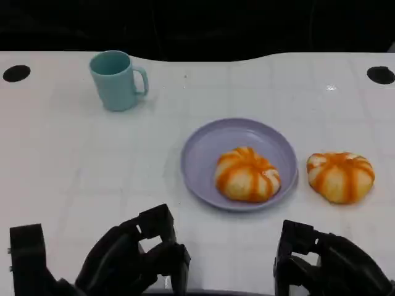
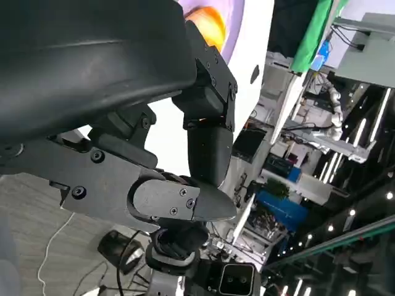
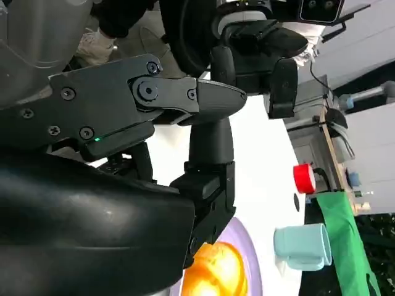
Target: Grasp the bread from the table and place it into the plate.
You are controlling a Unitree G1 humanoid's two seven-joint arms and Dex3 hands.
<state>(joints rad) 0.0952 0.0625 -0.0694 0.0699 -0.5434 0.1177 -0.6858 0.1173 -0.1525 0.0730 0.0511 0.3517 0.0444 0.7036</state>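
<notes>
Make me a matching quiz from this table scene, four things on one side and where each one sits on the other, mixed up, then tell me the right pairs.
Things:
1. teal mug
2. purple plate
3. bread on the plate
4. second bread

Places:
A. on the bare table, right of the plate
B. far left part of the table
C. middle of the table, holding one bread
D. inside the plate, toward its right side

Pairs: 1-B, 2-C, 3-D, 4-A

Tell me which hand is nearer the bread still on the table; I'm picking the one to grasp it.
Right. The right hand sits just in front of the table bread; the left hand is in front of the plate, to its left.
</notes>
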